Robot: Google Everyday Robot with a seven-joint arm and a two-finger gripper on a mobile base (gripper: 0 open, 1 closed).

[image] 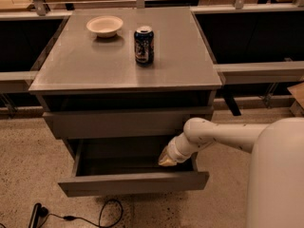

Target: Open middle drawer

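Gripper (166, 159) on my white arm (223, 134) is reaching into the pulled-out, wide, dark grey middle drawer (133, 183), near its right wall; spread or pinched, I cannot tell

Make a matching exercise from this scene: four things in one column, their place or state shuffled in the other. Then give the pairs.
Things:
1. bowl
2. can
3. middle drawer
4. gripper

Place or state:
A. pulled out, its box showing
B. back left of the cabinet top
C. over the open box, toward its right end
D. upright on the cabinet top, right of the bowl

Pairs: 1-B, 2-D, 3-A, 4-C
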